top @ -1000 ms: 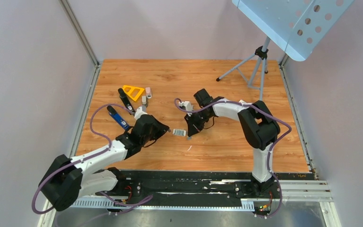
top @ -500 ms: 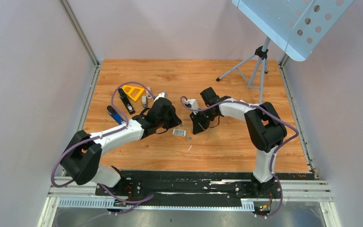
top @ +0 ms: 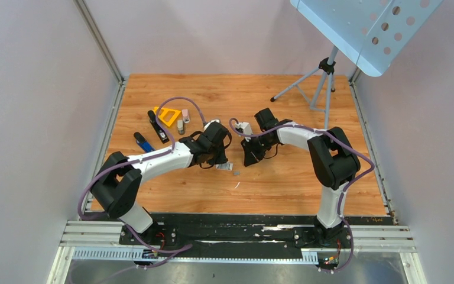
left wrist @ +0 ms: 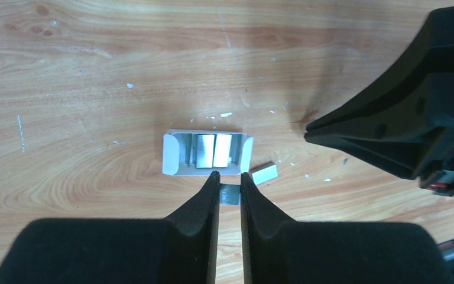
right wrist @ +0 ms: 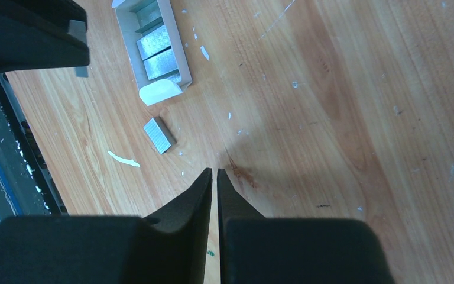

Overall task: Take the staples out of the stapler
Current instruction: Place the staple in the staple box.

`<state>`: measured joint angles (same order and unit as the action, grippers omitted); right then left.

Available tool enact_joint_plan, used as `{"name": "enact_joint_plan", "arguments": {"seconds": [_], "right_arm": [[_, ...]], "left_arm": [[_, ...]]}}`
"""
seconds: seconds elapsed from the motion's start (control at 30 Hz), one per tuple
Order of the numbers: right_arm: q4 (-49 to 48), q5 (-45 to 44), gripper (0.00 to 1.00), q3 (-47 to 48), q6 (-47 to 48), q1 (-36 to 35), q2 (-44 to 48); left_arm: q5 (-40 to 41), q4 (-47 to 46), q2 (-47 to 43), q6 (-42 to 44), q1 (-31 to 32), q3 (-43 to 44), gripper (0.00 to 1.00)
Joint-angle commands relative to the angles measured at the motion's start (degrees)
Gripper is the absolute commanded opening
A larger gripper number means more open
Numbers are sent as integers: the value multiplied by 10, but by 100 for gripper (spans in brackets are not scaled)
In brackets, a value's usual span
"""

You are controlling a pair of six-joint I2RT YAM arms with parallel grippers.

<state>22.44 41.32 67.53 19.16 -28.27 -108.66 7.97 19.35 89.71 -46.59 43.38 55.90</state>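
A small white open box [left wrist: 207, 152] with staples in it lies on the wooden table, also seen as the box [top: 224, 167] and the box [right wrist: 153, 47]. My left gripper [left wrist: 229, 176] hovers just at the box's far edge, shut on a short grey strip of staples [left wrist: 230, 194]. A loose strip of staples [left wrist: 264, 173] lies beside the box. My right gripper [right wrist: 214, 171] hangs shut and holds nothing, a little right of the box, its black body [left wrist: 402, 130] close by. A long black item [top: 155, 124] at the back left looks like the stapler.
A yellow triangle [top: 166, 114], two small bottles [top: 182, 120] and a blue item [top: 143, 142] lie at the back left. A white scrap [right wrist: 123, 158] lies near the loose strip. A tripod [top: 316, 83] with a perforated panel [top: 366, 29] stands at the back right.
The left arm has swung its wrist back and to the right and now points down at the box from the far side. The right gripper has drawn back slightly to the right.
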Motion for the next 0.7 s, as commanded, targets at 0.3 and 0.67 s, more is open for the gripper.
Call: {"name": "enact_joint_plan", "arguments": {"seconds": [0.3, 0.67], "right_arm": [[2, 0, 10, -15, 4, 8, 11], [1, 0, 10, -16, 4, 8, 9]], "left_arm": [[52, 25, 40, 40, 6, 22, 1], [46, 11, 57, 47, 6, 32, 1]]}}
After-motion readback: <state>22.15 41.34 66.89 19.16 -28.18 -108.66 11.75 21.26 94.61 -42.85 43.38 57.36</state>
